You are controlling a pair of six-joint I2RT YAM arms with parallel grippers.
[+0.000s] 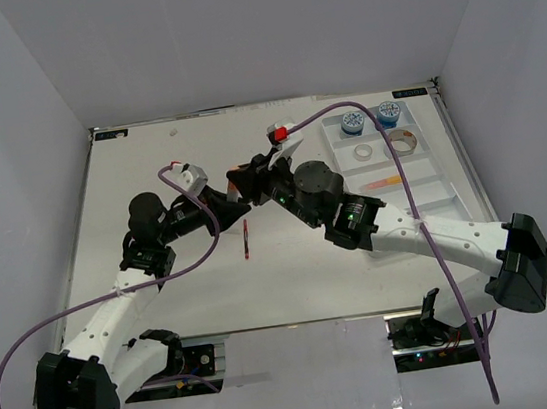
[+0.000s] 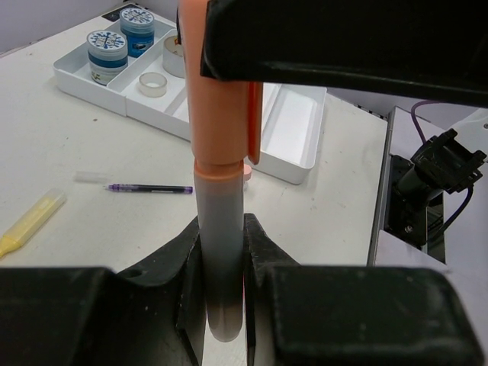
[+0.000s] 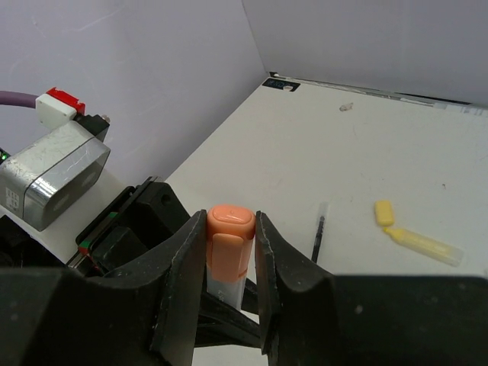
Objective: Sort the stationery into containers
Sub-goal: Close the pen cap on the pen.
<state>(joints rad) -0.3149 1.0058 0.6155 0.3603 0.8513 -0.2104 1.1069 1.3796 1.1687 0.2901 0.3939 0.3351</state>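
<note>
The left tool [image 2: 221,263] is nearly closed and clamps the grey barrel of an orange marker [image 2: 219,137], holding it in the air above the surface [image 1: 293,273]. A pen [image 1: 246,238] and an uncapped yellow highlighter [image 3: 423,244] lie loose below.

The right tool [image 3: 231,248] meets it from the other side, its jaws a little apart and pressed against the marker's orange cap. Both tools therefore grip the same marker, and this is where the risk lies. If the arms pull apart out of step, the cap may come off or the barrel may twist in the grip. If one tool lets go before the other's hold is firm, the marker may drop and roll among the loose items.

The tray [image 1: 422,185] sits well off to the right. A hold on the cap alone looks likely to slip during the carry there.
</note>
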